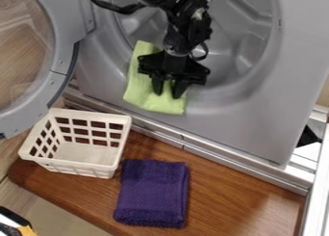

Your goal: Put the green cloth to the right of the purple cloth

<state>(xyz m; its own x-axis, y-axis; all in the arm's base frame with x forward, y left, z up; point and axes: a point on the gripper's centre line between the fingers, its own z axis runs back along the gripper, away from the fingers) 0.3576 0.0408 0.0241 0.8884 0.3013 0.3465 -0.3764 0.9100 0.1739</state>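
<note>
In the camera view, we see the gripper (168, 89) with its fingers spread at the green cloth (141, 91), which reaches out from it towards 11 and 7 o'clock. From the gripper, the purple cloth (151, 194) lies at 6 o'clock.

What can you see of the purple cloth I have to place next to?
The purple cloth is deep purple and looks like thick, textured towelling, with a fluffier pile at its top and bottom ends. Folded into a neat upright rectangle in the view, it lies flat on the brown wooden surface. Its upper left corner comes very close to the white basket; whether they touch is unclear.
</note>
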